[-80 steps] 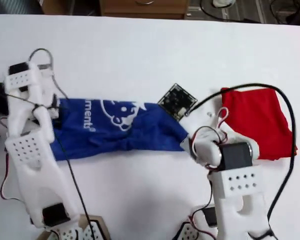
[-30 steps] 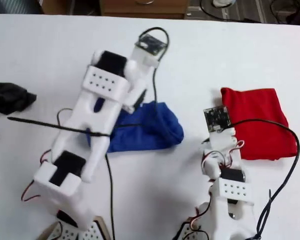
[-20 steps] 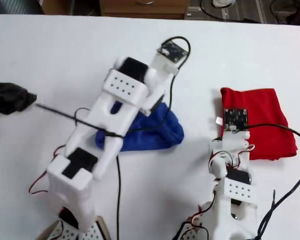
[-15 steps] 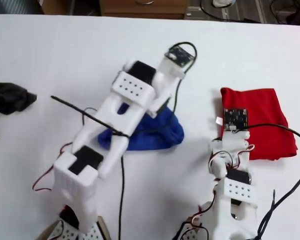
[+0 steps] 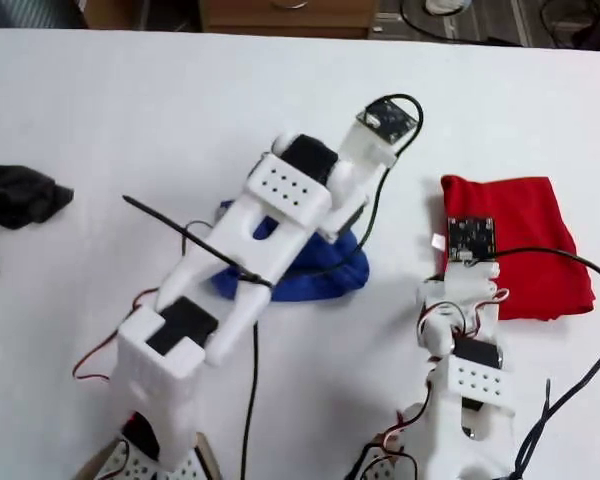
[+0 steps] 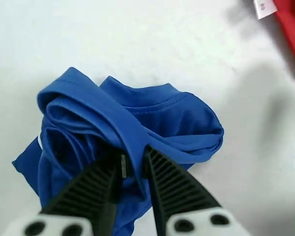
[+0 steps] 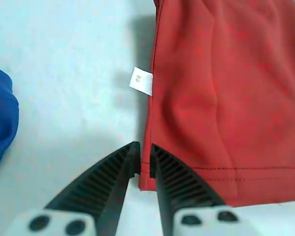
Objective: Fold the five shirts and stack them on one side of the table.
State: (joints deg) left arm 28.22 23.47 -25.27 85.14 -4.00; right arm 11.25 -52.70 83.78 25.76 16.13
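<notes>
Left gripper (image 6: 133, 155), jaws pinched on a fold of the soft, lightweight blue shirt (image 6: 177, 118) bunched in the middle of the table (image 5: 110, 100), though a hem looks the surer hold.

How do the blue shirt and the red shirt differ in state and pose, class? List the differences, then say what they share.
The blue shirt is bunched into a crumpled heap; the red shirt lies flat as a neat folded rectangle. The left end effector pinches a fold of the blue shirt; the right end effector sits slightly open at the red shirt's edge. Both shirts rest on the white table.
</notes>
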